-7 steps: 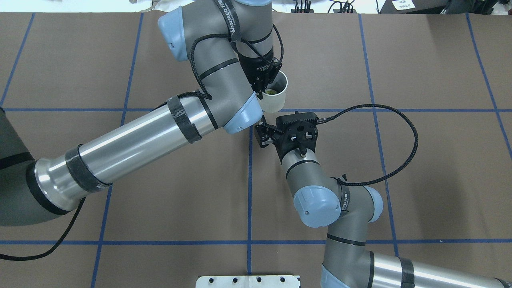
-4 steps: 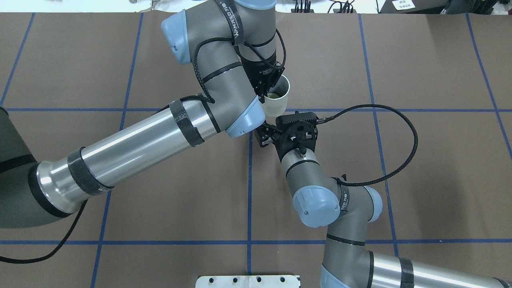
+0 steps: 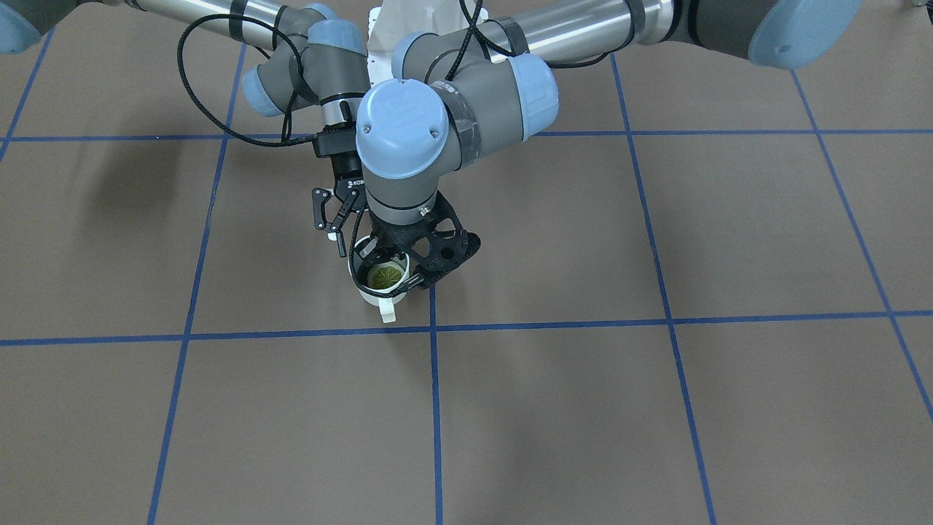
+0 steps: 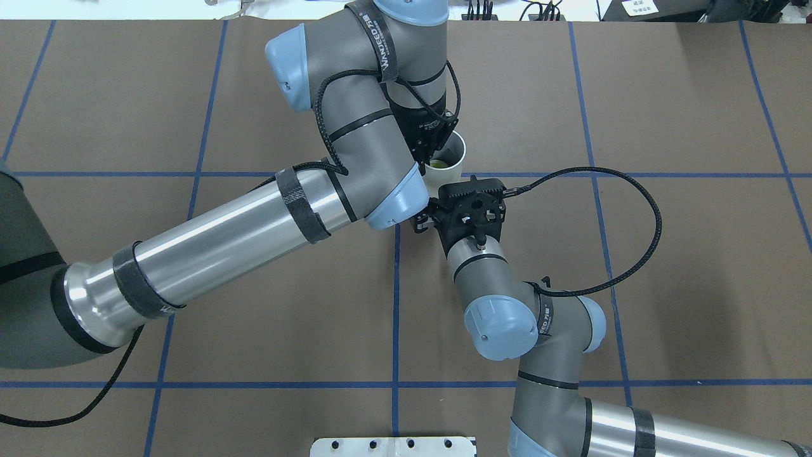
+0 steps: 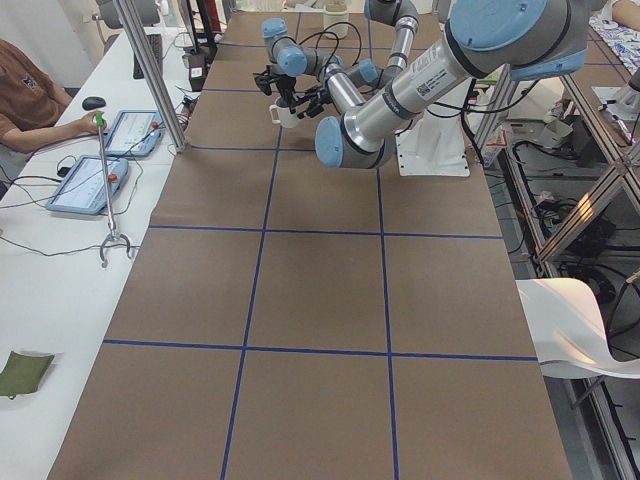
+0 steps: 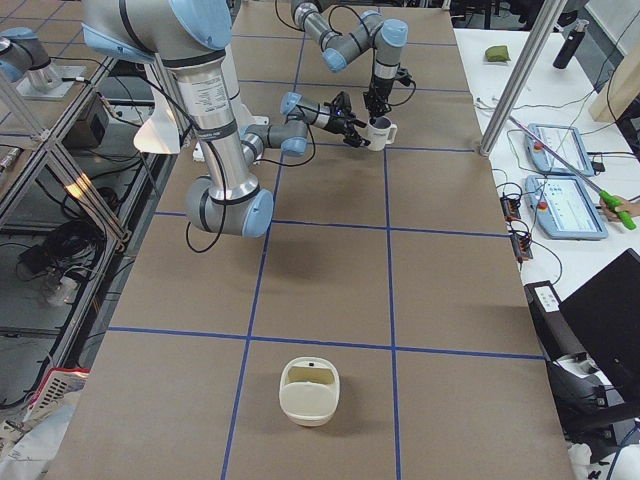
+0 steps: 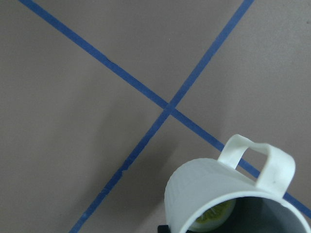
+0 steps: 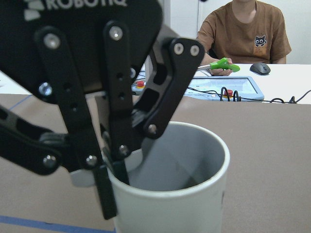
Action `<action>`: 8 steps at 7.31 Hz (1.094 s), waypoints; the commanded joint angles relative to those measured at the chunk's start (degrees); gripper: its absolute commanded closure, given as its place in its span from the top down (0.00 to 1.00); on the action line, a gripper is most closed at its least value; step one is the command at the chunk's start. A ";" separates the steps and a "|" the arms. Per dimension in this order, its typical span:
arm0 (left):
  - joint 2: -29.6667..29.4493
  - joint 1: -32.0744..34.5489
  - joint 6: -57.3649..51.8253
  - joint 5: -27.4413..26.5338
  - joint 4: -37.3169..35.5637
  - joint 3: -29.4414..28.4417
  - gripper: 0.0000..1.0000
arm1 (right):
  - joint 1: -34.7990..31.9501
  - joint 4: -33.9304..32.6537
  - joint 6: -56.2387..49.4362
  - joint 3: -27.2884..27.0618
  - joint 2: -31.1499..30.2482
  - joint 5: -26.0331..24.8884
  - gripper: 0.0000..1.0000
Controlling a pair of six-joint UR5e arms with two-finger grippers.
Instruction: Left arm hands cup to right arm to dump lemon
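My left gripper (image 3: pixel 373 253) is shut on the rim of the off-white cup (image 3: pixel 387 304) and holds it upright just above the table. The right wrist view shows its fingers (image 8: pixel 119 160) pinching the cup (image 8: pixel 184 194) wall. The yellow-green lemon (image 3: pixel 386 275) slice lies inside the cup; it also shows in the left wrist view (image 7: pixel 216 217). My right gripper (image 3: pixel 332 235) is open and empty, close beside the cup on the robot's side. In the overhead view the cup (image 4: pixel 454 152) peeks out past the left wrist, which partly hides the right gripper.
Brown table cover with blue tape lines (image 4: pixel 396 304). A cream container (image 6: pixel 310 392) stands far off near the table's end on my right. An operator (image 8: pixel 243 34) sits at a side bench with tablets (image 5: pixel 128 132). The two wrists are crowded together around the cup.
My left arm has carried the cup a little to the right and nearer the right gripper, and its wrist cap now covers that gripper's fingers. The right arm has hardly moved.
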State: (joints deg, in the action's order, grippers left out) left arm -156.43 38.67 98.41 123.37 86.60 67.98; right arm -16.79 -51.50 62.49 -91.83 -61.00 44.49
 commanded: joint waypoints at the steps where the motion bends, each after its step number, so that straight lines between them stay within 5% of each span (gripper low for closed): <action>1: 0.07 -0.35 0.03 0.11 -1.08 1.36 0.00 | 0.00 0.00 0.00 0.25 0.00 -0.02 0.98; 8: 0.25 -1.41 0.03 0.11 -1.26 2.07 0.00 | 0.00 0.00 -0.09 1.04 0.00 0.07 0.98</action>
State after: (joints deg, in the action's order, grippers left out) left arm -156.24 37.37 98.44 123.49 85.35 70.02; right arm -16.79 -51.51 62.43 -91.06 -61.03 44.53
